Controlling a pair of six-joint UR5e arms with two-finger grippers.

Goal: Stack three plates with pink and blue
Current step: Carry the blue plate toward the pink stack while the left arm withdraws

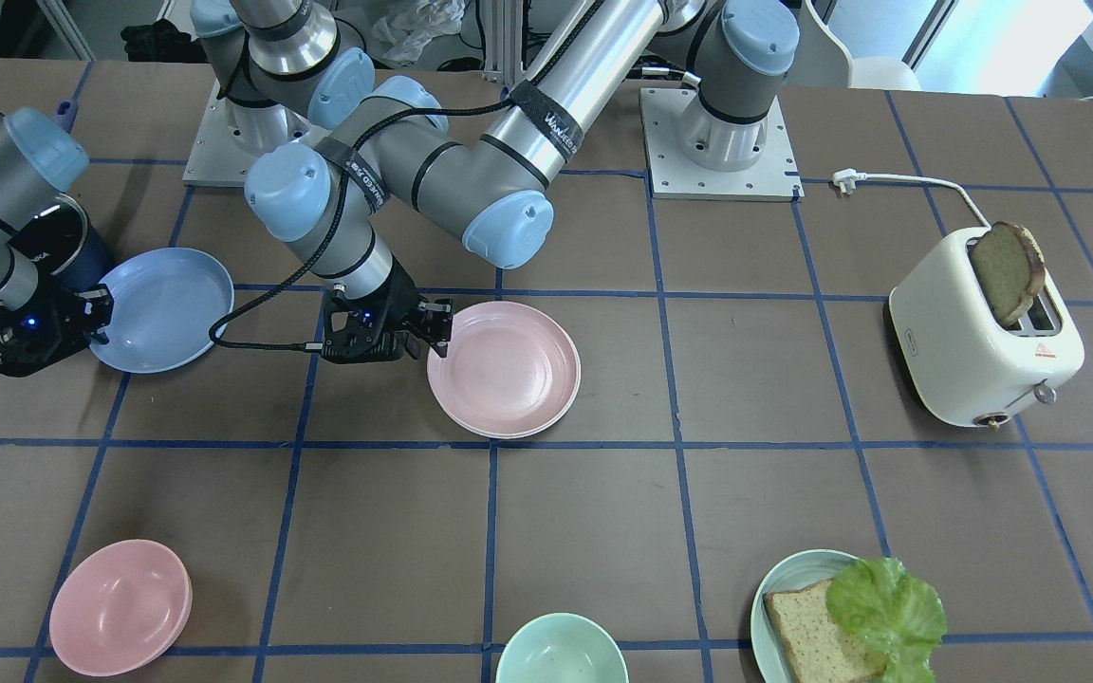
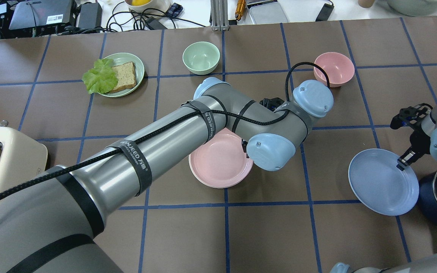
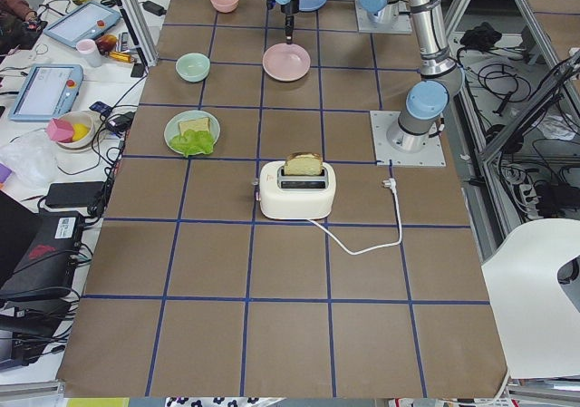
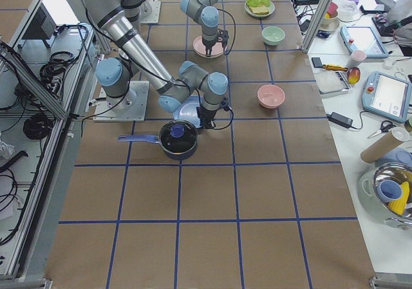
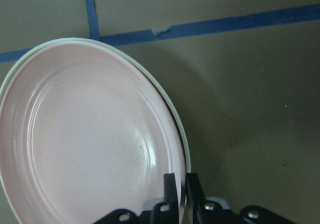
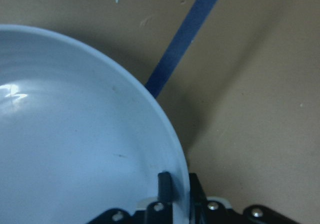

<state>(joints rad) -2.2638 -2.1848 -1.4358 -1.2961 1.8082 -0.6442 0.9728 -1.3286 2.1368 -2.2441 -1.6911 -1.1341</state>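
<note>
Left gripper (image 5: 180,183): fingers narrow, opening at rim of pink plate (image 1: 506,368). Pink plate sits nested on white plate (image 5: 184,139). Right gripper (image 6: 178,184): fingers clamped across rim of blue plate (image 1: 167,308), well apart from pink plate.

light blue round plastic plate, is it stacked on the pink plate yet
No, the light blue plate is well apart from the pale pink round plate, at the right gripper.

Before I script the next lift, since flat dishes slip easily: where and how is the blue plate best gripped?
Take the blue plate by its raised rim, one jaw inside and one outside, coming in from the edge nearest the right arm. It is shallow and wide, so only the rim fits between jaws; the right gripper pinches it just so.
</note>
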